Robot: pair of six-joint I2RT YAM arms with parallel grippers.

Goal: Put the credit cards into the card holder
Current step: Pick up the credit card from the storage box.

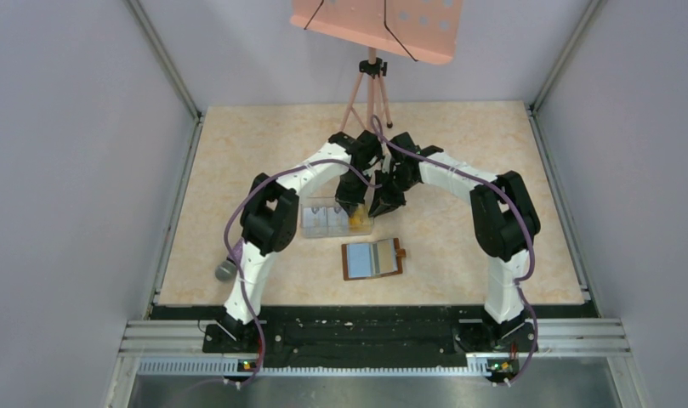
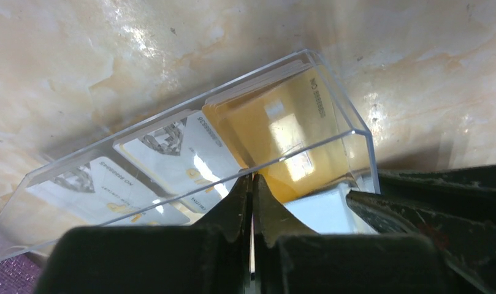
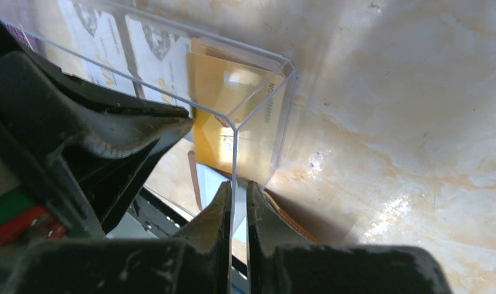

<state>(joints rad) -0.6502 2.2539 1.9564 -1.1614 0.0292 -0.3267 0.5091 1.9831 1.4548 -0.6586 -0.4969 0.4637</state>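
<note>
Pulling one orange-yellow plastic card (image 2: 282,131) out of the clear three-compartment plastic box (image 2: 340,92) looks like the step in hand. The right jaws are clamped on the box's corner wall, apparently steadying it. The left jaws are pressed together at the edge of the orange stack in the box's end compartment — whether a card sits between them I cannot tell. Pale whitish cards (image 2: 184,153) fill the box's other compartments. The open brown leather wallet (image 1: 372,259) lies on the table (image 1: 493,170) just beside the box. A slow, straight lift should bring out one card only — not the stack.
</note>
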